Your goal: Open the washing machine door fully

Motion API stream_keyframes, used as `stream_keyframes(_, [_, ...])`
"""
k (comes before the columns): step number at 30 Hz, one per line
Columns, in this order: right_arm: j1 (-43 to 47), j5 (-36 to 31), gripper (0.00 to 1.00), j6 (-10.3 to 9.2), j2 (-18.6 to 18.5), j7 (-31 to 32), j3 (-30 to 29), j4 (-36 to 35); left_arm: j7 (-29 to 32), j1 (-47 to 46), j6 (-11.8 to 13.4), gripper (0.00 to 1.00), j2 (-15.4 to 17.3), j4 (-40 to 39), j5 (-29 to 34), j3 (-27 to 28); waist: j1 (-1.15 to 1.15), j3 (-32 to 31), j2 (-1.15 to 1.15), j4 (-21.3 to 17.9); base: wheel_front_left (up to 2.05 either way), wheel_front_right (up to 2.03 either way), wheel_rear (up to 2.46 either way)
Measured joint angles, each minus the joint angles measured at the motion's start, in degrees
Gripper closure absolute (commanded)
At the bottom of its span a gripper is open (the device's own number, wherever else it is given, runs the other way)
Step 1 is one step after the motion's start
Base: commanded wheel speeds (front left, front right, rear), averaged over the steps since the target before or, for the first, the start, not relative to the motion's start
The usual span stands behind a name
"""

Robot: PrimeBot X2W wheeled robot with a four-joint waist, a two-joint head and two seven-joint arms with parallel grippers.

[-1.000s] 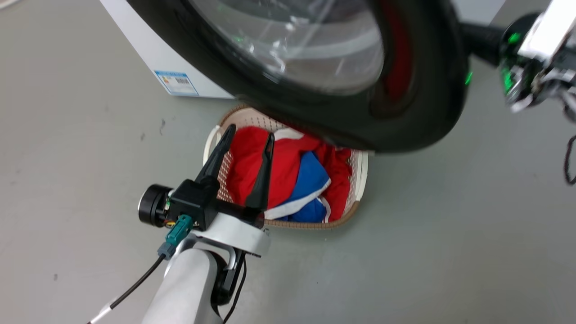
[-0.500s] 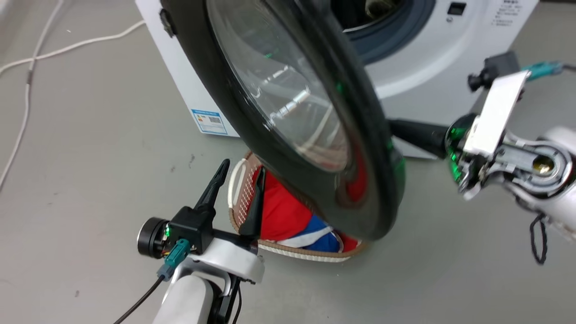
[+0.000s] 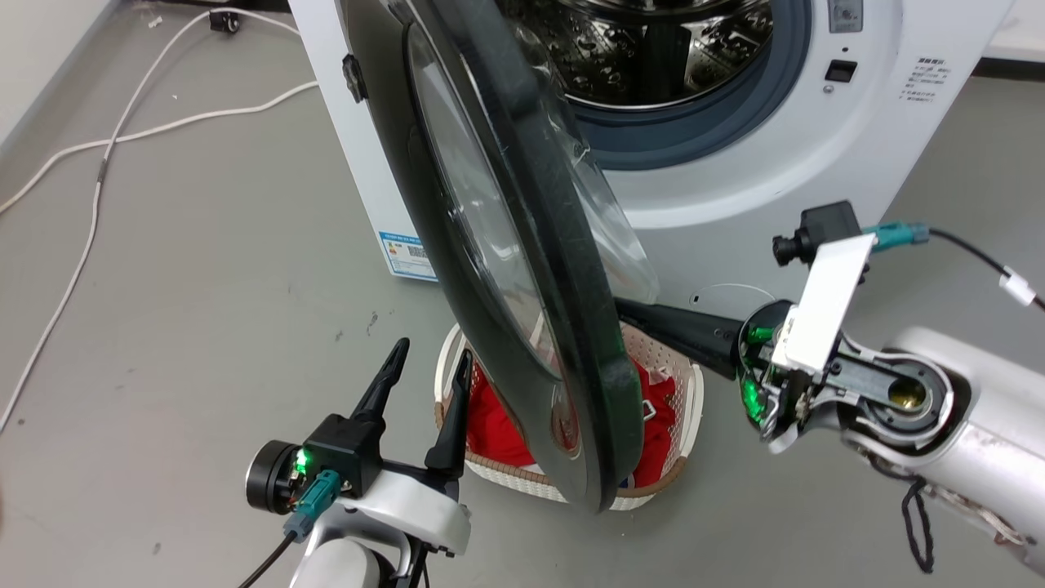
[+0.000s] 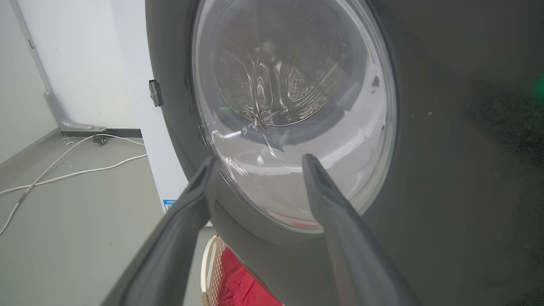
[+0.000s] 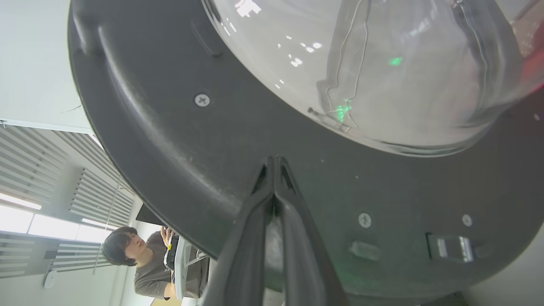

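Behind the washing machine door (image 3: 531,245): right gripper (image 3: 653,320) tips, half the basket (image 3: 692,390).

Not much to read here. On the washing machine (image 3: 735,196), a blue-edged sticker (image 3: 408,255) sits low on the front panel, about nine o'clock in the head view. It carries a dark code patch and a small coloured mark, but the lettering is too small to make out. Up at two o'clock, a block of small grey print (image 3: 923,78) on the white front runs to several short lines, all unreadable.
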Motion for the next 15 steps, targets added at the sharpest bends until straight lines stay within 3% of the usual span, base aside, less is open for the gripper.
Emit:
stream_keyframes(3, [1.53, 0.31, 1.0, 0.0, 0.4, -1.52, -0.15, -0.76, 0.0, 0.34, -0.01, 0.0, -0.02, 0.36, -0.04, 0.07, 0.0, -0.77, 0.0, -0.09, 0.0, 0.0, 0.0])
stream_keyframes(11, [9.53, 1.19, 1.0, 0.01, 0.54, -9.75, -8.89, -3.64, 0.0, 1.65, -0.11, 0.0, -0.03, 0.96, -0.35, 1.01, 0.0, -3.11, 0.0, -1.29, 0.0, 0.0, 0.0])
stream_keyframes(12, [16.01, 0.99, 1.0, 0.01, 0.08, -13.96, -16.33, -6.34, 0.0, 2.42, -0.09, 0.0, 0.02, 1.07, -0.77, 1.75, 0.0, -4.03, 0.0, -2.67, 0.0, 0.0, 0.0])
stream_keyframes(15, [21.34, -0.3, 1.0, 0.01, -0.77, -16.78, -21.39, -8.46, 0.0, 2.8, -0.09, 0.0, 0.2, 1.23, -0.86, 2.37, 0.0, -4.6, 0.0, -3.84, 0.0, 0.0, 0.0])
